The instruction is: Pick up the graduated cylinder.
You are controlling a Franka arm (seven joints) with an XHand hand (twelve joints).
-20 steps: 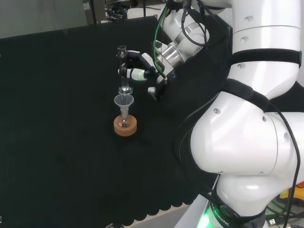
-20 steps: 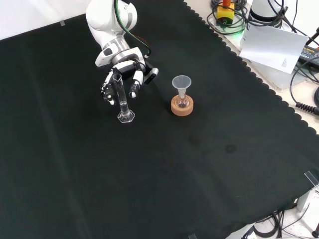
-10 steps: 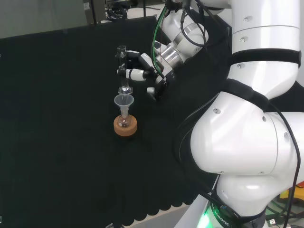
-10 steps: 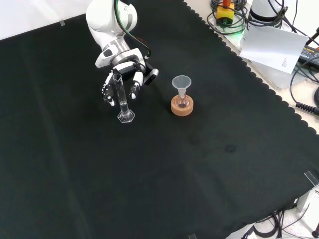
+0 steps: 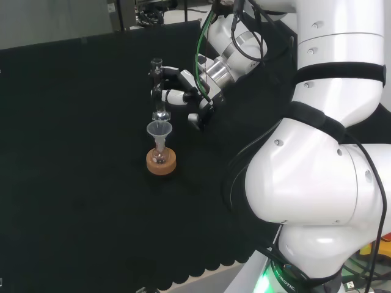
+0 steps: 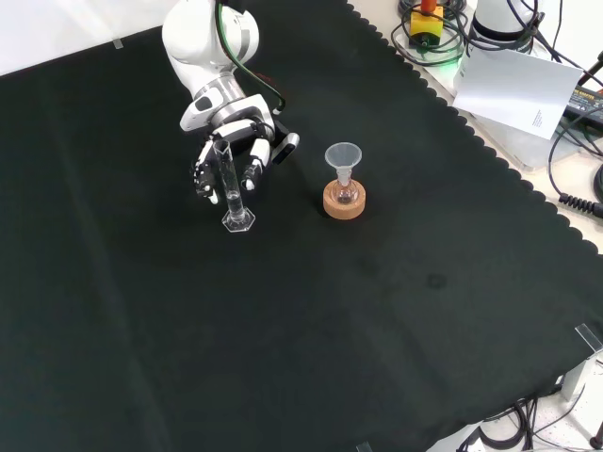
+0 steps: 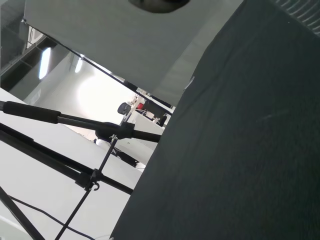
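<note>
Front view has the graduated cylinder (image 6: 228, 181) standing upright on the black cloth (image 6: 377, 330), right before the hand (image 6: 229, 155), whose fingers are half curled around the tube's upper part; whether they already touch the glass I cannot tell. Head view puts the hand (image 5: 183, 88) just beside the cylinder (image 5: 158, 88), with the funnel (image 5: 159, 129) and its flask on a cork ring (image 5: 161, 162) a little nearer the camera. Clear, thin and tall, the cylinder is probably light, stiff, slippery and easy to tip; taking it mid-tube, well above the foot, looks safest
</note>
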